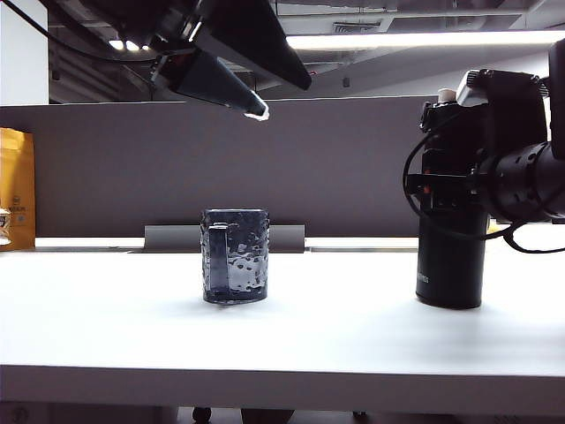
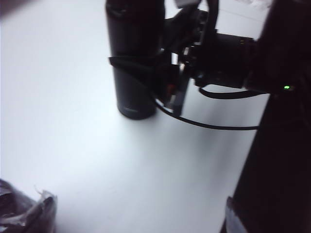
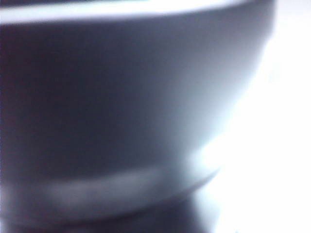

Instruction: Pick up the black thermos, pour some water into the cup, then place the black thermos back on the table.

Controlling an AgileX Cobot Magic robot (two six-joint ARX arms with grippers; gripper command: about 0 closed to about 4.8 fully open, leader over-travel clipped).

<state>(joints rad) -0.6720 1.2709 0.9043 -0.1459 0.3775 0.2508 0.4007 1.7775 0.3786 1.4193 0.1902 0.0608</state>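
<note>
The black thermos (image 1: 450, 265) stands upright on the white table (image 1: 335, 344) at the right. My right gripper (image 1: 446, 190) is shut on its upper half. In the left wrist view a dark finger (image 2: 130, 63) lies across the thermos (image 2: 133, 97). The right wrist view is filled by a blurred dark curved surface, and that gripper's own jaws do not show. The dimpled blue-grey cup (image 1: 235, 256) sits mid-table, handle toward the camera, with nothing touching it. My left gripper (image 1: 253, 106) hangs open high above the cup, empty, both fingertips (image 2: 26, 213) spread wide.
A grey divider panel (image 1: 335, 159) runs along the back of the table. A yellow bag (image 1: 16, 185) stands at the far left. A low grey stand (image 1: 172, 237) sits behind the cup. The table's thick front edge (image 1: 282, 389) faces the camera.
</note>
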